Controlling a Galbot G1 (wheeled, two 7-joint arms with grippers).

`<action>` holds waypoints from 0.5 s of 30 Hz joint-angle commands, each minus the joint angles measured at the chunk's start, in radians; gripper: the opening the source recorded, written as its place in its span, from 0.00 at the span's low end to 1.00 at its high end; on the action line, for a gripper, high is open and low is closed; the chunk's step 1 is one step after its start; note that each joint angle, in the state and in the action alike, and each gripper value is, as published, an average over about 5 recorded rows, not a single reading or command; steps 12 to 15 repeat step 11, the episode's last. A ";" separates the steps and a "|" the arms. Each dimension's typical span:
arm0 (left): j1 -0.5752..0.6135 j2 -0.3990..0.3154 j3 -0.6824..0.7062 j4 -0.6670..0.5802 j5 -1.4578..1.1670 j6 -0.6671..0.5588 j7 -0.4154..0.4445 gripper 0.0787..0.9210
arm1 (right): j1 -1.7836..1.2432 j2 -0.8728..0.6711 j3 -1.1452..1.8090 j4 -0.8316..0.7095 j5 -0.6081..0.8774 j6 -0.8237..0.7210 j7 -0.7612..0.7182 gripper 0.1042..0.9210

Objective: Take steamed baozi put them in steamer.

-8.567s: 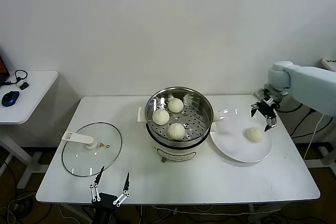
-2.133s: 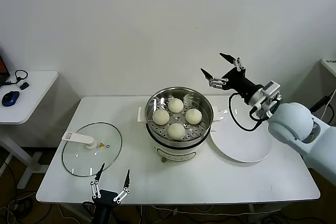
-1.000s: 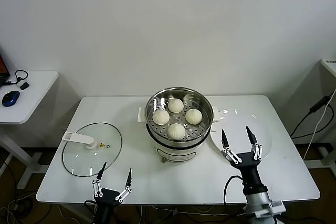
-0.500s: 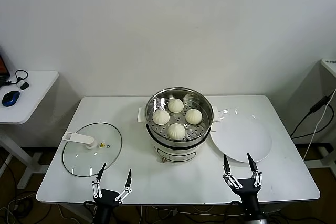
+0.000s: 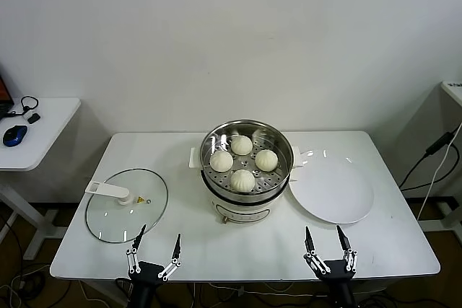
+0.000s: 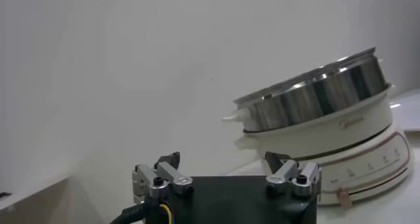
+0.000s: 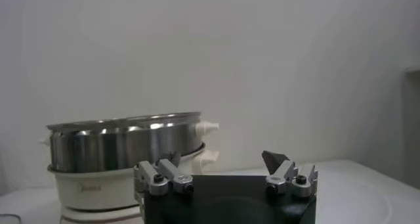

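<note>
**Four buns in the steamer, both hands low at the near edge**

The steamer (image 5: 247, 167) stands at the middle of the white bench (image 5: 216, 250). All four buns (image 5: 242, 179) sit on its perforated tray: one toward the back, one on the left, one on the right and one nearest the robot, close together but with tray showing between them.

The right hand (image 5: 328, 248) is at the near edge of the bench, to the right of the steamer and well apart from it, fingers pointing up and spread wide with nothing between them. The left hand (image 5: 154, 248) is at the same near edge on the other side, in front of the glass lid (image 5: 125, 204), its fingers likewise released and empty. Neither hand touches a bun or the steamer.

The white plate (image 5: 332, 192) lies just beside the steamer on its right and is bare.

The head view looks down into the steamer and shows the buns. The wrist views see the steamer (image 6: 321, 110) (image 7: 125, 150) only from the side, its steel wall above the white base, so the buns are hidden there. Each does show its own hand (image 6: 226, 173) (image 7: 226, 169) close up, fingers apart and empty.
</note>
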 commanded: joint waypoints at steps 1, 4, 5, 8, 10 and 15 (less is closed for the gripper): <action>0.003 -0.049 0.002 -0.002 0.002 -0.001 0.000 0.88 | -0.012 0.005 -0.009 -0.017 0.004 0.011 -0.002 0.88; 0.003 -0.049 0.002 -0.004 0.003 -0.002 -0.001 0.88 | -0.014 0.004 -0.010 -0.016 0.003 0.013 -0.003 0.88; 0.004 -0.049 0.002 -0.004 0.003 -0.002 -0.001 0.88 | -0.014 0.004 -0.011 -0.016 0.003 0.013 -0.003 0.88; 0.005 -0.049 0.004 -0.003 0.006 -0.004 -0.001 0.88 | -0.016 0.002 -0.010 -0.016 0.002 0.015 -0.003 0.88; 0.005 -0.049 0.005 -0.002 0.008 -0.005 -0.002 0.88 | -0.018 0.002 -0.010 -0.017 0.002 0.016 -0.003 0.88; 0.005 -0.049 0.005 -0.002 0.009 -0.005 -0.002 0.88 | -0.019 0.002 -0.010 -0.017 0.002 0.017 -0.003 0.88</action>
